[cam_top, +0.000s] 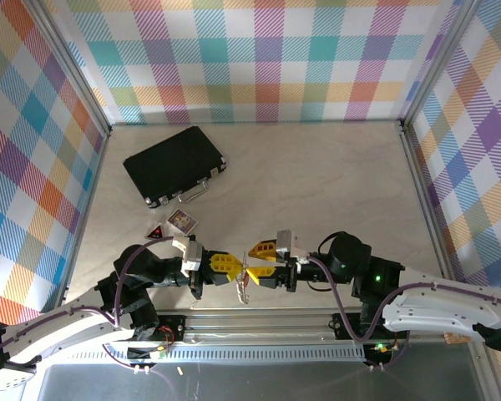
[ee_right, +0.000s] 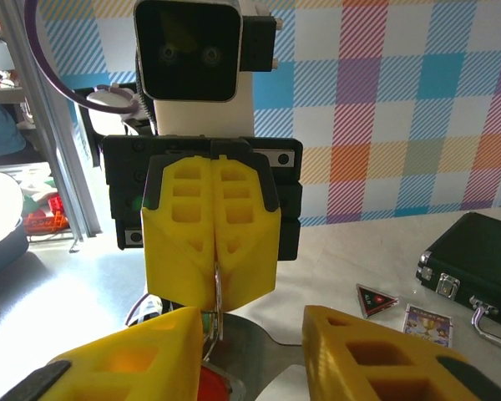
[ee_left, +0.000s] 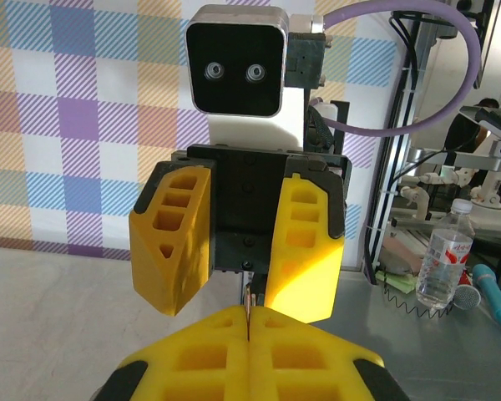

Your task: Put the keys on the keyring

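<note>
Closest in the right wrist view, the right tool [ee_right: 255,334] is seen released, its yellow fingers spread. The red key [ee_right: 213,388] is glimpsed between them; whether it is touched cannot be told. Facing it, the left tool [ee_right: 210,280] is clenched on the silvery keyring [cam_top: 245,287]. Both tools are held well apart from the black case [cam_top: 174,164], on its near side, above the bench [cam_top: 317,184]. The key is judged already threaded onto the ring.

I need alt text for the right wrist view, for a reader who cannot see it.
The left gripper, its yellow fingers shut on a thin metal ring, faces the camera. The right gripper is open below, with a red key beside one finger. A black case lies at right.
</note>
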Robot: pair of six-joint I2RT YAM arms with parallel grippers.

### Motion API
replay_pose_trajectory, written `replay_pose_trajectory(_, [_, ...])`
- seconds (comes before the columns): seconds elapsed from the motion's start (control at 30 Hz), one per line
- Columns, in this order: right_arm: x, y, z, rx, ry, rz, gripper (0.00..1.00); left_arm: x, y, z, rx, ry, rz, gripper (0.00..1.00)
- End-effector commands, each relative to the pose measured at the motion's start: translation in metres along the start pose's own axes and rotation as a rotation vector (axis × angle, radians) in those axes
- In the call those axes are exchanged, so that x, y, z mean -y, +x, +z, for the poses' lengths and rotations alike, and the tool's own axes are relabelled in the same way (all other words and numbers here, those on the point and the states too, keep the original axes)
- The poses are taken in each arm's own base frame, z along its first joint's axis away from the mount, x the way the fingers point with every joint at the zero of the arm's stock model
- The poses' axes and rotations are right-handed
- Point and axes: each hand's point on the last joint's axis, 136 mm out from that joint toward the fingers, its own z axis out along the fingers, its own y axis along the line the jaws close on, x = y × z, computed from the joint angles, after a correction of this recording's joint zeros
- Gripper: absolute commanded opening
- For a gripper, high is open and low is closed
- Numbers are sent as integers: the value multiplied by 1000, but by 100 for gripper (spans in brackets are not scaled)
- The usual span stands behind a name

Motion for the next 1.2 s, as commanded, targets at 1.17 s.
replay_pose_trajectory(1.17, [-16,-1,4,-4,-91,13,25,9,-21,-7,71,17,25,0])
